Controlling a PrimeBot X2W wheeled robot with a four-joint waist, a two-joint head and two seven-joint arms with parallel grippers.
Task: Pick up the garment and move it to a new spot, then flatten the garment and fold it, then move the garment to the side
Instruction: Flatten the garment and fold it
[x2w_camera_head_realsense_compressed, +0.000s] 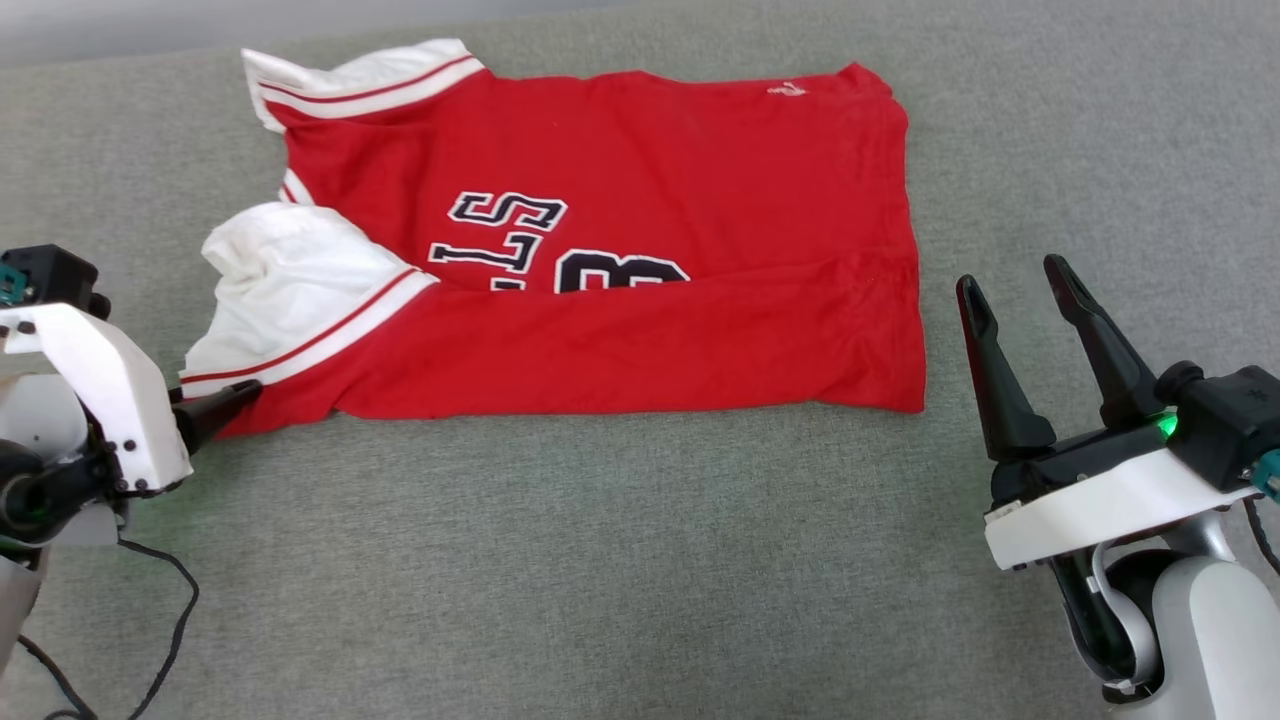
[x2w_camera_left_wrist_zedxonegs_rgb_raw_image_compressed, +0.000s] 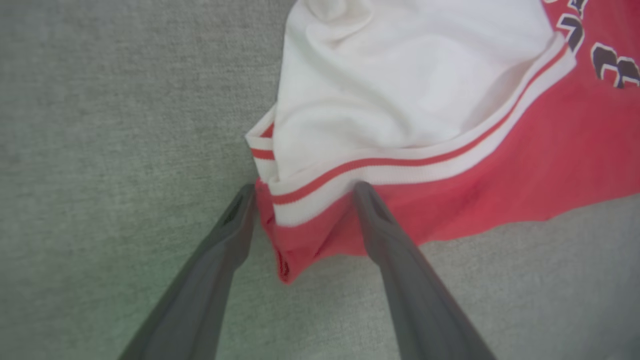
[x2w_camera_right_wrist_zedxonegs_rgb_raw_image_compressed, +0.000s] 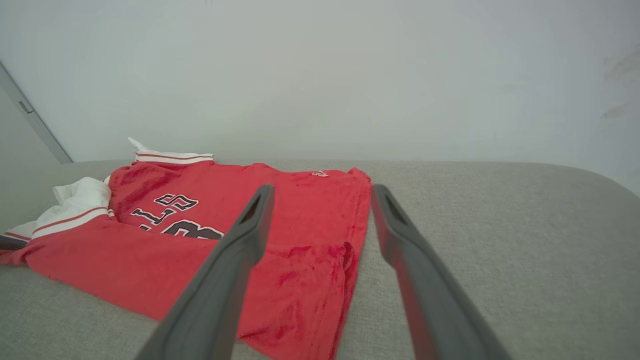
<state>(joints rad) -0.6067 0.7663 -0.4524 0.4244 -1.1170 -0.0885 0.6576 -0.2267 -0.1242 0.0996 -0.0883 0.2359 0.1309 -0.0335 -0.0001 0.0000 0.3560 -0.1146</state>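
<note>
Grey upholstered surface (x2w_camera_head_realsense_compressed: 620, 560) fills the work area, with a pale wall (x2w_camera_right_wrist_zedxonegs_rgb_raw_image_compressed: 320, 75) behind it. The garment (x2w_camera_head_realsense_compressed: 650, 170) lies spread at the far middle of this surface, collar end to the left.

Progress, as judged: the flattening looks done, and one lengthwise fold appears to be in place, since the near half covers the lower part of the dark lettering (x2w_camera_head_realsense_compressed: 520, 245). Any further fold and the move to the side remain. The white sleeve (x2w_camera_head_realsense_compressed: 290, 270) at the left is bunched.

Left gripper (x2w_camera_left_wrist_zedxonegs_rgb_raw_image_compressed: 305, 189): jaws spread, holding nothing, straddling the near left corner of the garment. Right gripper (x2w_camera_head_realsense_compressed: 1013, 278): jaws spread, empty, just off the garment's right edge.

View differences: the left wrist view shows one finger on the fabric below the striped trim and the other at the edge; the head view gives a single dark tip there. The right wrist view shows stacked layers at the right hem, which supports the fold judgement.
</note>
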